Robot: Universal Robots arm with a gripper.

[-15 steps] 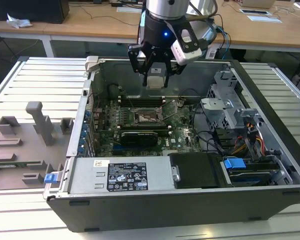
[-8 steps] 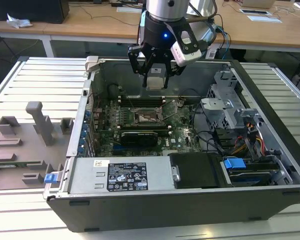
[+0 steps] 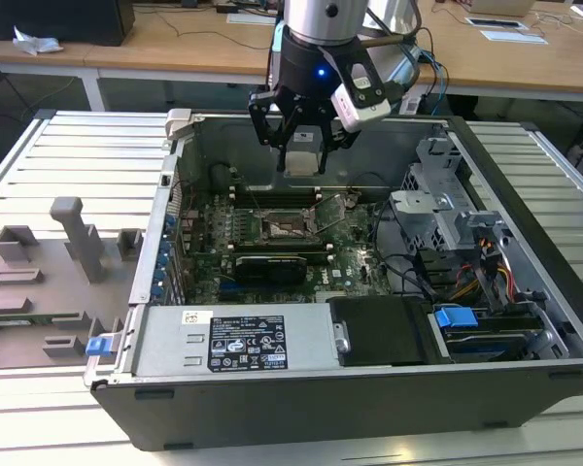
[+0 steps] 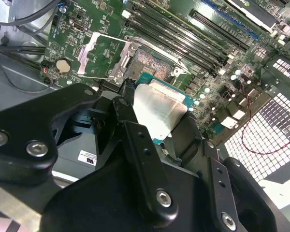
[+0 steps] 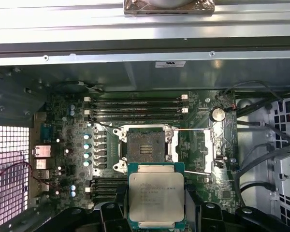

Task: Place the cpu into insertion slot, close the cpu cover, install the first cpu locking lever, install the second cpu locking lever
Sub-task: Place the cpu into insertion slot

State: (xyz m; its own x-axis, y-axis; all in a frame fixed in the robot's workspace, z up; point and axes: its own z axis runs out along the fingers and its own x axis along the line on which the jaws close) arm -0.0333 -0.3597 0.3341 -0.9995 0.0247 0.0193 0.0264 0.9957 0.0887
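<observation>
Seen from the exterior view, a grey fixture tray (image 3: 39,282) with moulded holders lies at nine o'clock of the open computer case (image 3: 175,175). The two are just beside each other on the slatted table (image 3: 68,146).

Inside the case the green motherboard (image 3: 199,238) lies flat. The insertion slot (image 3: 287,228) sits near its middle, with its dark centre and contact field bare. A long black card (image 3: 269,269) lies at six o'clock of the slot, and beyond it, at the case's near edge, is the labelled power supply (image 3: 238,340).

The gripper (image 3: 301,165) hangs at twelve o'clock of the slot, well above the board. Its black fingers (image 4: 140,145) are closed on the cpu (image 5: 156,199), clamping it by opposite edges. In both wrist views the chip is held level (its dull silver top faces the first wrist camera) and clear of the board. It is near the slot (image 5: 144,147) but apart from it.

The cpu cover (image 5: 214,150) is swung open and lies just beside the slot, showing its large cut-out. The second wrist view shows the same silver frame (image 4: 87,50) folded back from the socket (image 4: 152,60). Long narrow black memory slots (image 5: 135,108) run along the far side of the socket.

At three o'clock of the slot stands a grey metal drive cage (image 3: 447,209), with bundled cables (image 3: 496,277) beside it and a blue tab (image 3: 457,316) at about four o'clock.
</observation>
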